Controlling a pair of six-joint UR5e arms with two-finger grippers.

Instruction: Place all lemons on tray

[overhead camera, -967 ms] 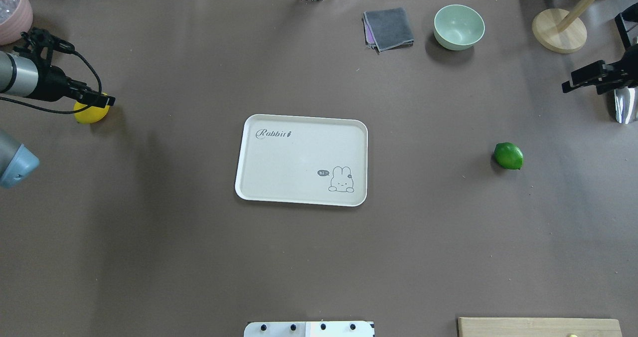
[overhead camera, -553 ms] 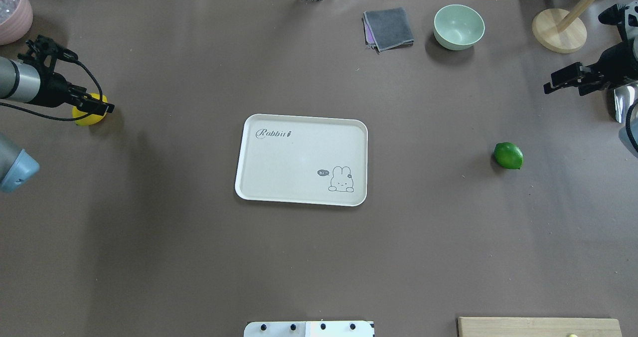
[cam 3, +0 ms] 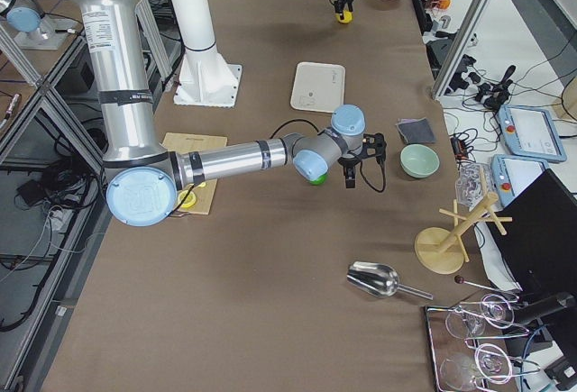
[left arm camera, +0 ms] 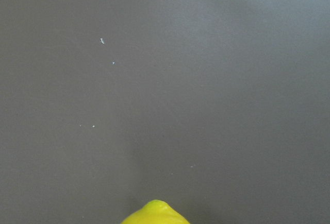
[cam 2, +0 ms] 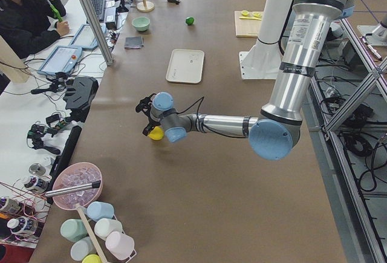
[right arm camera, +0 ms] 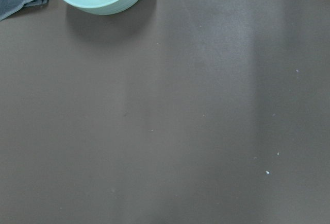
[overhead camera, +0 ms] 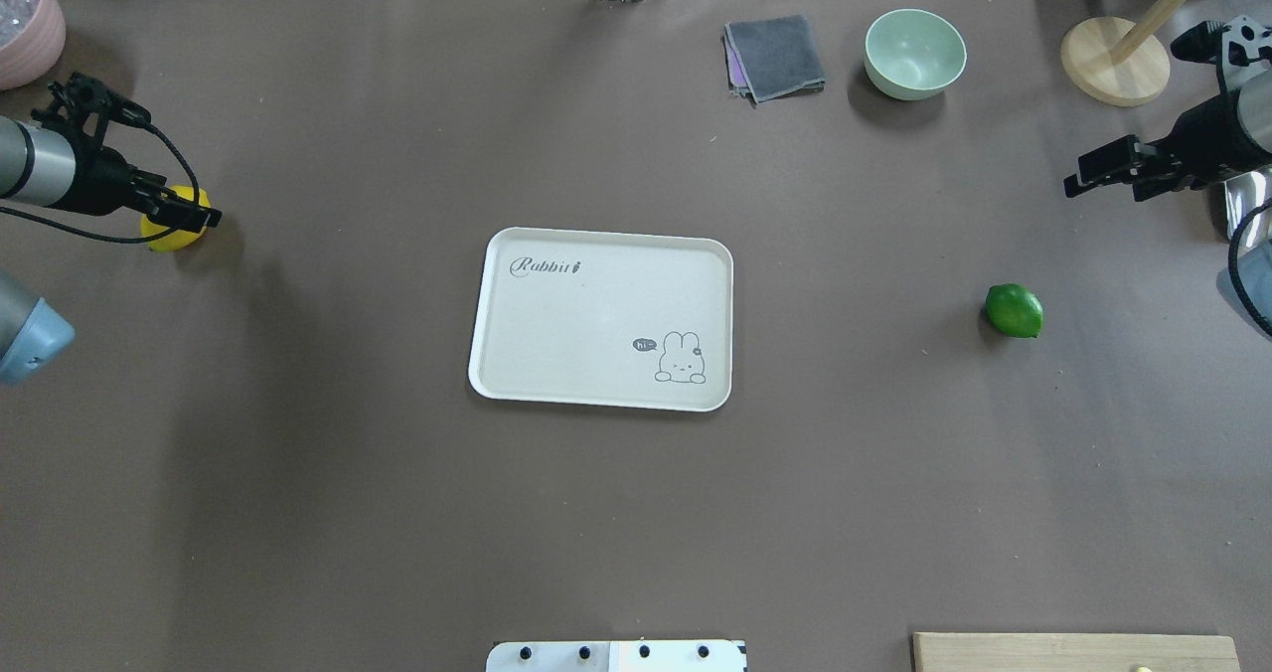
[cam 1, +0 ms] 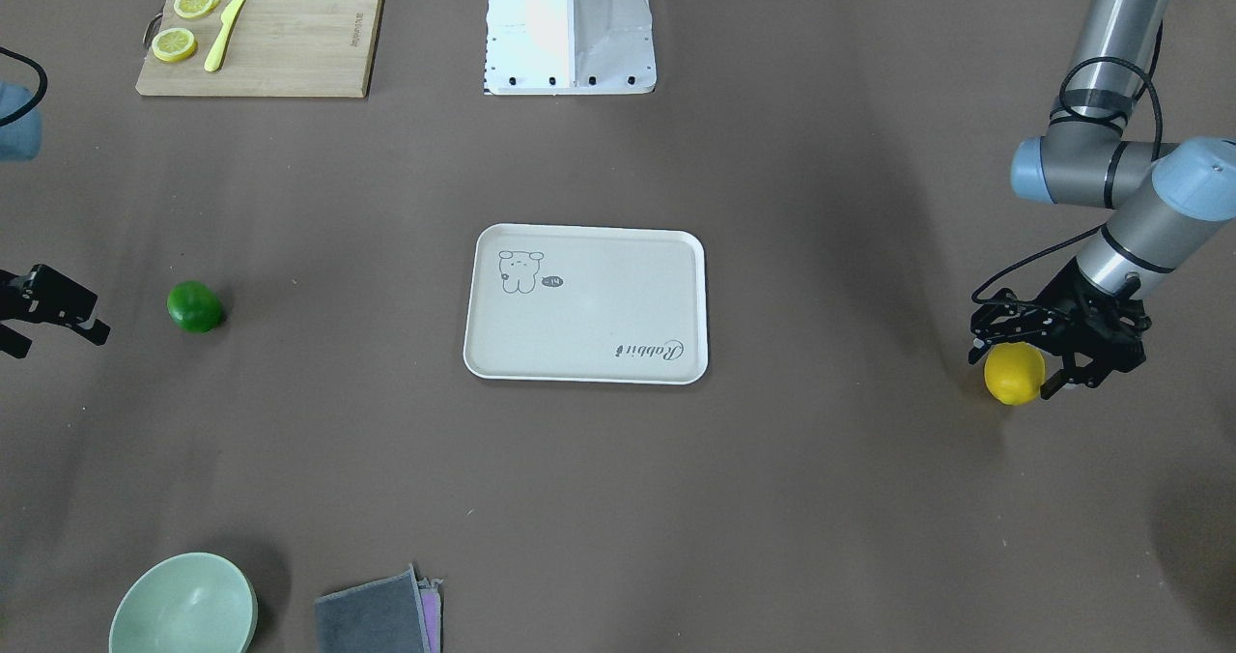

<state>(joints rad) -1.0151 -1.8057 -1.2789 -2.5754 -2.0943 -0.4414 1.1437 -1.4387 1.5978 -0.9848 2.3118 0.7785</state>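
The yellow lemon (overhead camera: 169, 227) lies on the table at the far left, also in the front view (cam 1: 1014, 374) and at the bottom edge of the left wrist view (left arm camera: 154, 212). My left gripper (cam 1: 1024, 365) is open, with a finger on each side of the yellow lemon. The green lemon (overhead camera: 1014, 311) lies alone on the right, also in the front view (cam 1: 194, 306). My right gripper (overhead camera: 1088, 175) is open and empty, above the table behind the green lemon and apart from it. The cream tray (overhead camera: 596, 304) with the rabbit drawing lies empty in the middle.
A mint bowl (overhead camera: 914, 51), a folded grey cloth (overhead camera: 775, 56) and a wooden stand (overhead camera: 1113, 61) are at the back right. A metal scoop (overhead camera: 1242, 210) lies under the right arm. A cutting board (cam 1: 290, 35) holds lemon slices and a yellow knife. A pink bowl (overhead camera: 25, 21) is back left.
My right gripper has moved inward over the table, toward the left of the overhead view. My left gripper has drawn slightly left and settled around the yellow lemon, which shows less.
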